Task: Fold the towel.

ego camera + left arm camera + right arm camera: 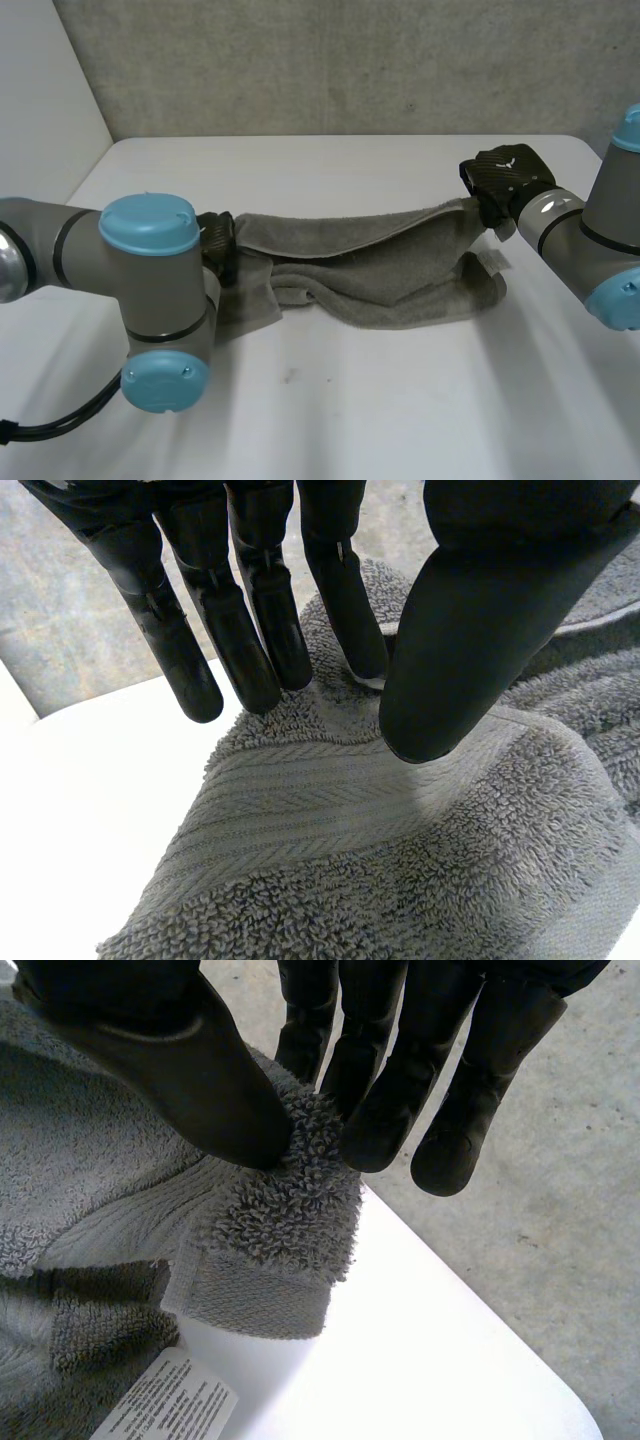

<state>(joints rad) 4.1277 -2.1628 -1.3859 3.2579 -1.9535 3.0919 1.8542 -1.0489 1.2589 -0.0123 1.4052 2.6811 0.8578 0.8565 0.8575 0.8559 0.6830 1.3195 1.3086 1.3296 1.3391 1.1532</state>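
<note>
Towel: grey terry, stretched between the two hands, across the white table. The upper layer is lifted and runs in a shallow sag from one hand to the other. The lower layer lies rumpled on the table beneath it.

Left hand: at the towel's left end, partly hidden behind its own arm in the head view. In the left wrist view the fingers point down, nearly straight, with the thumb opposite. A raised ridge of cloth at the towel's edge is not pinched between the thumb tip and the nearest finger. The remaining fingers hang just beside the cloth; I cannot tell whether they touch it. Below the fingertips the towel's woven band spreads out towards the palm side, with bare table beside it.

Right hand: at the towel's right end, raised off the table, palm facing the cloth. In the right wrist view the thumb and fingertips close on a corner of the towel, and a tuft of the hem sticks out just past the thumb tip. The hemmed edge drops from the pinch towards the lower layer. A white printed label lies under the palm side, sewn to the lower cloth, its print too small to read. Past the fingertips the table's rounded corner ends above a grey floor.
</note>
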